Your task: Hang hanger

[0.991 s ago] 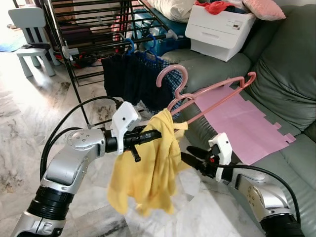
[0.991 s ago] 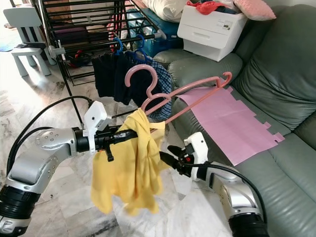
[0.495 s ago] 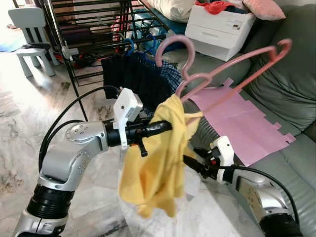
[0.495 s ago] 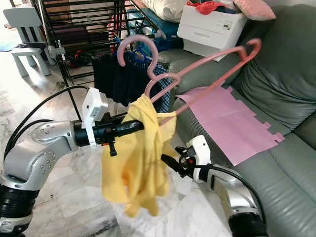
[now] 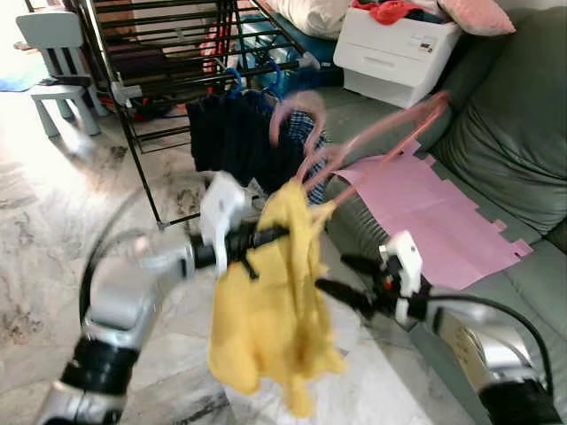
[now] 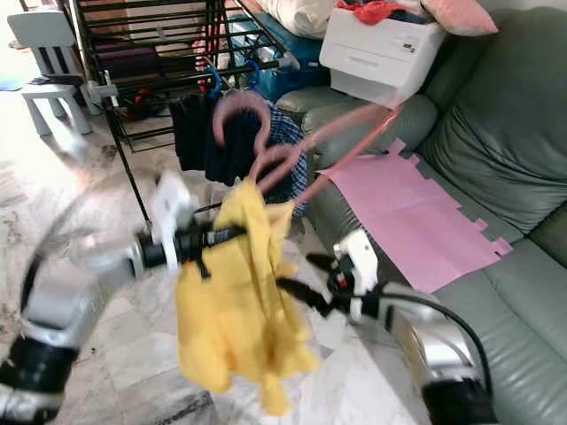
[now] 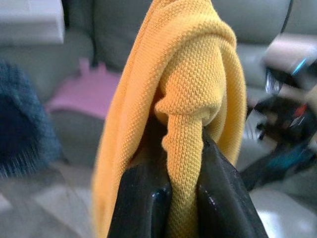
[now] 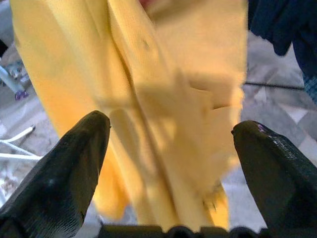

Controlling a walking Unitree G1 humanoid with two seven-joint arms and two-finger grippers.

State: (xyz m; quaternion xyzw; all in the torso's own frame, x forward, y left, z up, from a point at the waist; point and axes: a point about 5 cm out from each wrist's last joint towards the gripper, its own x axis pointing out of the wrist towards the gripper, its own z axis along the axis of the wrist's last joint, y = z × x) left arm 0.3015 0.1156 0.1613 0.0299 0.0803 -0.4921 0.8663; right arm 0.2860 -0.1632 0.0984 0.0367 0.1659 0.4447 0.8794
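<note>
A pink hanger (image 5: 354,146) carries a yellow shirt (image 5: 275,310) that droops from its low end; both are blurred. My left gripper (image 5: 276,232) is shut on the bunched shirt collar (image 7: 190,106) where the hanger passes through it, holding the load up in front of me. My right gripper (image 5: 341,279) stands open just right of the hanging shirt; in the right wrist view its wide-apart fingers (image 8: 54,183) face the yellow cloth (image 8: 163,114). A black drying rack (image 5: 168,44) stands behind, with dark clothes (image 5: 235,137) on blue hangers.
A grey-green sofa (image 5: 509,133) fills the right side, with a pink sheet (image 5: 434,217) on its seat and a white box (image 5: 394,53) on the armrest. A small pale chair (image 5: 58,66) stands far left on the marble floor (image 5: 53,221).
The hanger and shirt have swung down and tilted lower than half a second ago. Both arms have shifted and are blurred with motion. The right gripper has risen a little toward the shirt.
</note>
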